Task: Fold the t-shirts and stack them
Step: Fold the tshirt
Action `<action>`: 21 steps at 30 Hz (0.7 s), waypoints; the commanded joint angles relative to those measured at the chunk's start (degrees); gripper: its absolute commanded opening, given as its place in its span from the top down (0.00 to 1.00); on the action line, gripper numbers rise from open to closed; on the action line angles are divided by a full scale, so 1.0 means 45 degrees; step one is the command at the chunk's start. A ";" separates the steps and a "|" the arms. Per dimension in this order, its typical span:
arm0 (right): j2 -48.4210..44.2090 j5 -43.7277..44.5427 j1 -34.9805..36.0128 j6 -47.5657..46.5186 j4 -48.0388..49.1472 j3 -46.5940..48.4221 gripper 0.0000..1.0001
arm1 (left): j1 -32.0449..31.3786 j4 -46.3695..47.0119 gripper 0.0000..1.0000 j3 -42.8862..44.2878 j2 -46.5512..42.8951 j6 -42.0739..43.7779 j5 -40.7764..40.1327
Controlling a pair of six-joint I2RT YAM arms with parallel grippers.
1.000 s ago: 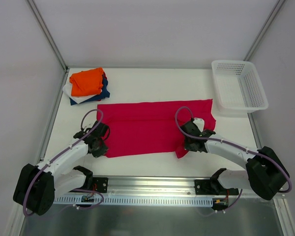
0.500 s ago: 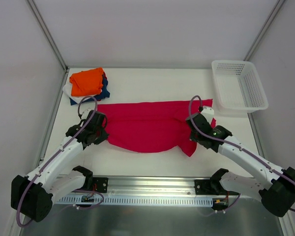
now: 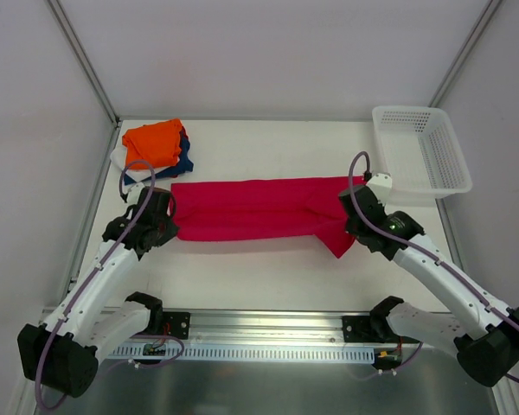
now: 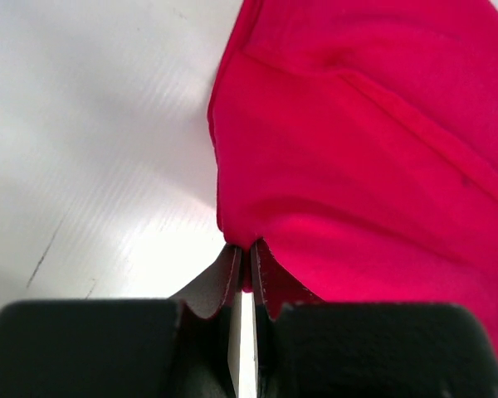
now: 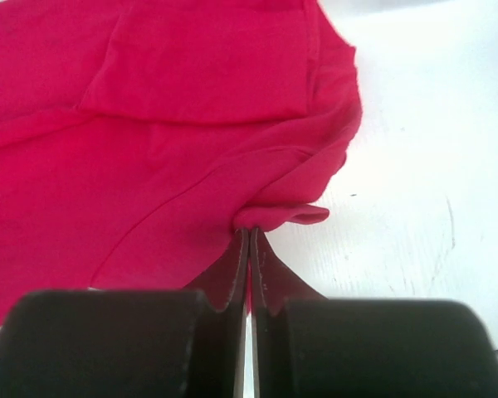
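Dragging the near hem of the crimson tee (image 3: 259, 207) up and over its far half, with the left tool (image 4: 243, 249) and right tool (image 5: 249, 234) each clamped on a pinch of red cloth at either end. Narrowed from a broad sheet a second ago to a slim doubled band on the table (image 3: 268, 285), left end just nearer than, and right of, the folded stack (image 3: 156, 149) of orange, navy and white tees. Looks like the lengthwise fold nearly finished, with release and crosswise folds to come before joining that stack.
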 commanded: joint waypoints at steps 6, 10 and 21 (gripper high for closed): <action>0.0656 0.0327 -0.1232 -0.1298 0.0380 0.1250 1.00 | 0.0660 -0.0148 1.00 0.1327 0.0985 0.0532 -0.1033; 0.1300 -0.0024 -0.1721 -0.1669 0.0869 0.1621 1.00 | 0.0797 0.0397 1.00 0.1913 0.1786 0.0688 -0.1072; 0.3778 -0.1058 -0.3459 -0.2549 0.2198 0.3182 1.00 | 0.0914 0.1375 1.00 0.3904 0.4618 0.1527 -0.1463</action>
